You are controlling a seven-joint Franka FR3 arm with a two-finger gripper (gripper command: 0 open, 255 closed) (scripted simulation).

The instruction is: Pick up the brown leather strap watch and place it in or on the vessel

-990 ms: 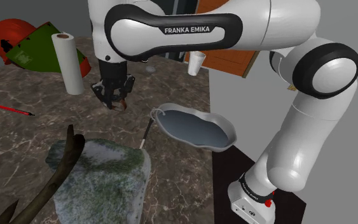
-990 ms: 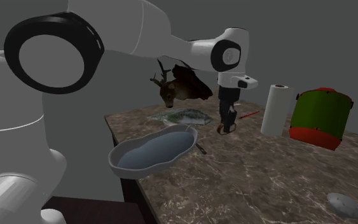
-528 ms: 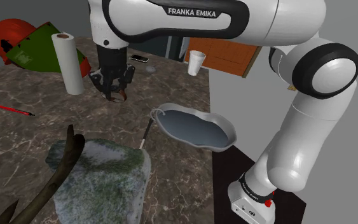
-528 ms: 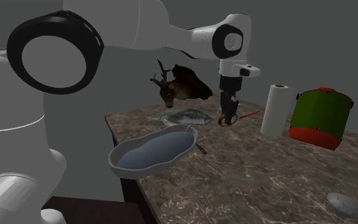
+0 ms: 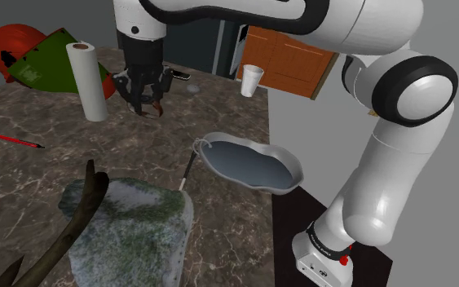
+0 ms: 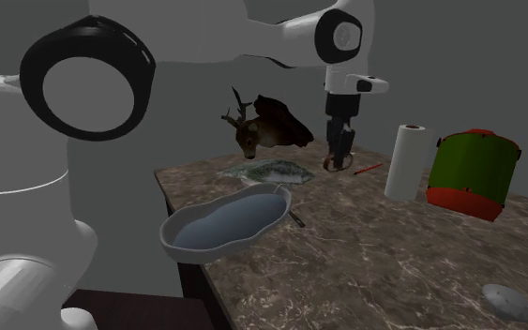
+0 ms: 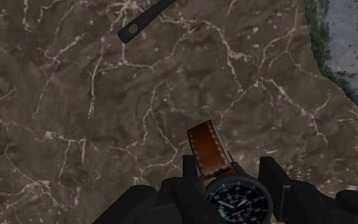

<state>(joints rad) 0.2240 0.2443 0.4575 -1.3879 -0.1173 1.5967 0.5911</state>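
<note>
Evidently, the watch with a brown leather strap and dark round dial (image 7: 237, 198) is clasped at its case by the black two-finger gripper (image 7: 233, 184), clear above the dark marbled tabletop (image 7: 95, 95). Its long axis is laid along the fingers, the free strap end pointing past the fingertips towards the tabletop. The grey wavy-rimmed shallow vessel (image 5: 219, 139) is seen well apart.

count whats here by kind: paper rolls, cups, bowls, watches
paper roll: 1
cup: 1
bowl: 1
watch: 1
total: 4
</note>
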